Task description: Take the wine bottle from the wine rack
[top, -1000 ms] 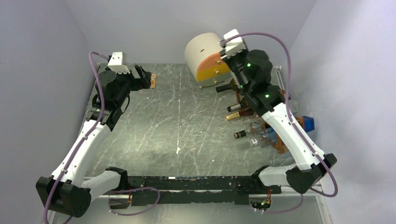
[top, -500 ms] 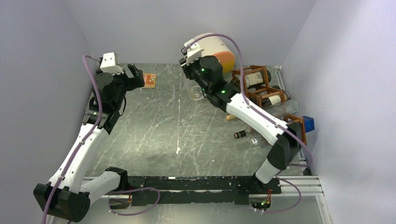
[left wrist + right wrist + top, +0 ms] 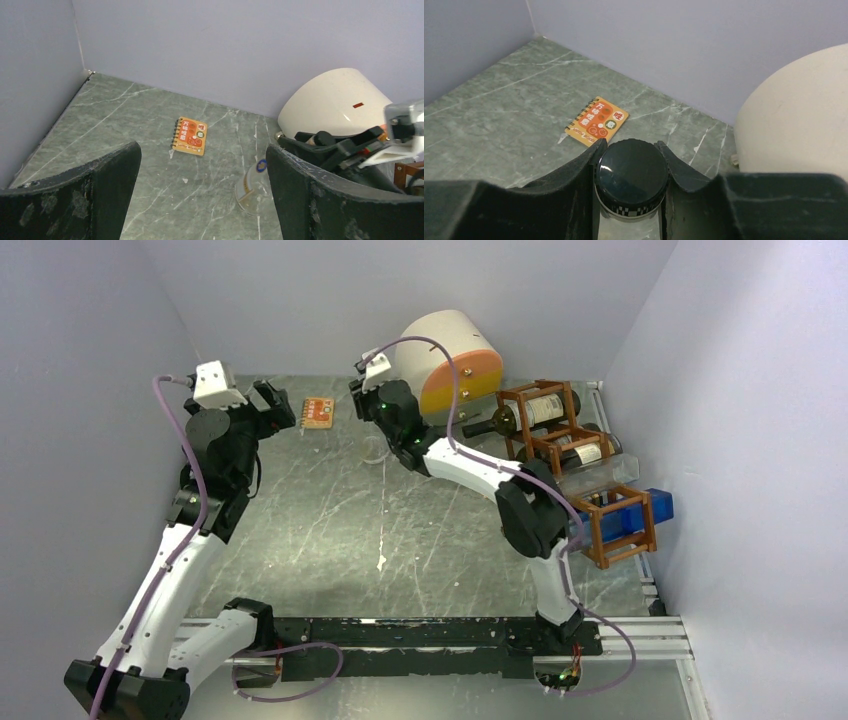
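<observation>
My right gripper (image 3: pixel 630 155) clenches the clear, black-capped wine bottle (image 3: pixel 251 187) upright, well left of the reddish-brown wooden lattice rack (image 3: pixel 550 437).

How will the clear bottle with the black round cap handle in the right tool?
The clear bottle looks empty, so probably light. Gripped only at its black round cap by the right tool, it may swing or slip. Laid down, its round body would likely roll.

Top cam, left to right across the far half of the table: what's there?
left gripper → notebook → right gripper, shut on a bottle → drum → wine rack
</observation>
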Motion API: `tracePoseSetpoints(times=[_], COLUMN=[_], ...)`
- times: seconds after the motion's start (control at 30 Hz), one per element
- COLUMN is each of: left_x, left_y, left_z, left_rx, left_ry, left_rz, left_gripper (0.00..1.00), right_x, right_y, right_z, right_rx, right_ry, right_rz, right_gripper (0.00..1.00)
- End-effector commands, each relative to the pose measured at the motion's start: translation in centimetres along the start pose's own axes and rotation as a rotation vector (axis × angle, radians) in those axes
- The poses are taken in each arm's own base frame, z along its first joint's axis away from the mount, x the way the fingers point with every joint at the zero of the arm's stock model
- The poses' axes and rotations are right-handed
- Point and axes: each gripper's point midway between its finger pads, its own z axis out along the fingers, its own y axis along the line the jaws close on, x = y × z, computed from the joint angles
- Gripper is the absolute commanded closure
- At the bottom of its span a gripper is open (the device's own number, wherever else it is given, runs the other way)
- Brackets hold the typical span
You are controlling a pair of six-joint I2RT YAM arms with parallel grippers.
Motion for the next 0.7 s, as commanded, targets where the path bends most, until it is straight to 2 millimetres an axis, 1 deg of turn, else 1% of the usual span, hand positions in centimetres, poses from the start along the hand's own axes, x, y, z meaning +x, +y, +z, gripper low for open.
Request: tracePoseSetpoints(times=[0.0, 0.13, 0.23, 0.3, 0.4, 0.5, 0.57, 0.6, 0.67], left_x=[-0.7, -0.8, -0.8, -0.8, -0.8, -0.8, -0.8, -0.8, -0.7], left_y=[0.2, 0.3, 0.3, 0.3, 0.0, -0.2, -0.3, -0.3, -0.5], left_z=[0.0, 0.0, 0.0, 0.0, 0.0, 0.0, 0.0, 0.0, 0.0], left_rx=[-0.015, -0.018, -0.020, -0.018, -0.005, 0.010, 0.015, 0.017, 0.026], left_ry=[-0.030, -0.034, -0.032, -0.032, -0.031, -0.031, -0.031, -0.030, -0.029], left_rz=[-0.020, -0.021, -0.018, -0.018, -0.016, -0.010, -0.010, -0.008, -0.008], left_gripper=[0.02, 0.02, 0.02, 0.02, 0.02, 0.02, 0.02, 0.02, 0.02], right_x=[-12.5, -10.3, -9.4, -8.9, -8.5, -7.2, -7.1, -7.0, -7.2], right_y=[-1.8, -1.7, -1.6, -1.5, -1.3, -1.9, -1.8, -1.7, -1.4], right_z=[0.4, 2.0, 2.6, 2.5, 1.4, 1.4, 1.4, 1.4, 1.3], right_rx=[0.077, 0.089, 0.089, 0.087, 0.070, 0.101, 0.097, 0.090, 0.078], right_ry=[-0.397, -0.382, -0.378, -0.381, -0.424, -0.403, -0.399, -0.394, -0.388], right_rz=[0.103, 0.110, 0.121, 0.123, 0.109, 0.122, 0.115, 0.111, 0.108], right_gripper=[1.00, 1.00, 1.00, 1.00, 1.00, 1.00, 1.00, 0.93, 0.71])
